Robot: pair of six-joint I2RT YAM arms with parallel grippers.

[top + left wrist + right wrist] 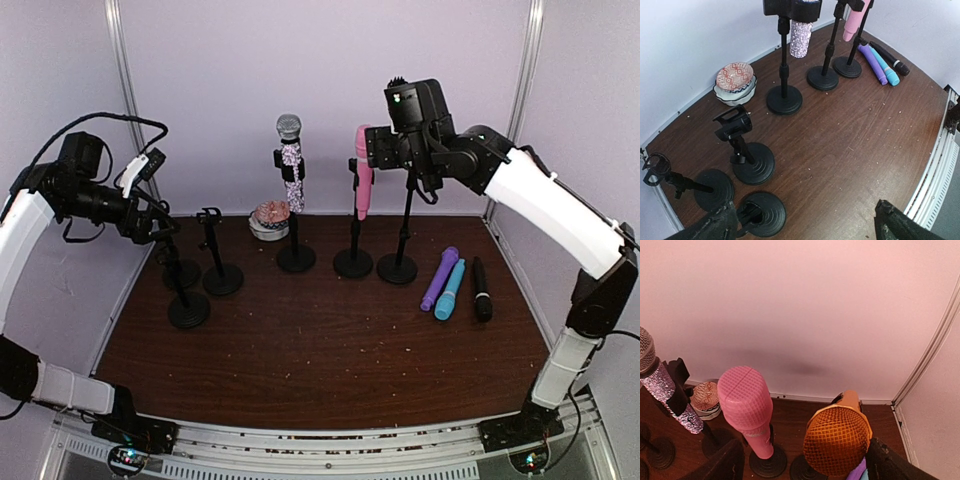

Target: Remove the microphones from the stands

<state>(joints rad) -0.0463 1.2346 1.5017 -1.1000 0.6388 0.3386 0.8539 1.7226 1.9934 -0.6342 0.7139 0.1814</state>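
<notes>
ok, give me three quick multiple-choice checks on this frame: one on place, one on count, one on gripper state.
1. Where do the loose purple mic, teal mic and black mic lie?
A. On the table, right of the rightmost stand
B. Left of all the stands
C. At the near edge, between the arm bases

2. How many mics sit on stands?
A. One
B. Two
C. Three

3. What state is the right gripper in?
A. Open, fingers either side of the orange mic
B. Shut on a stand pole
C. Shut, holding nothing

Answers:
1 A: the top view shows all three side by side past that stand's base.
2 C: the right wrist view shows the sparkly mic, pink mic and orange mic each up on a stand.
3 A: the right wrist view shows both fingers spread wide with the orange head between them.
</notes>
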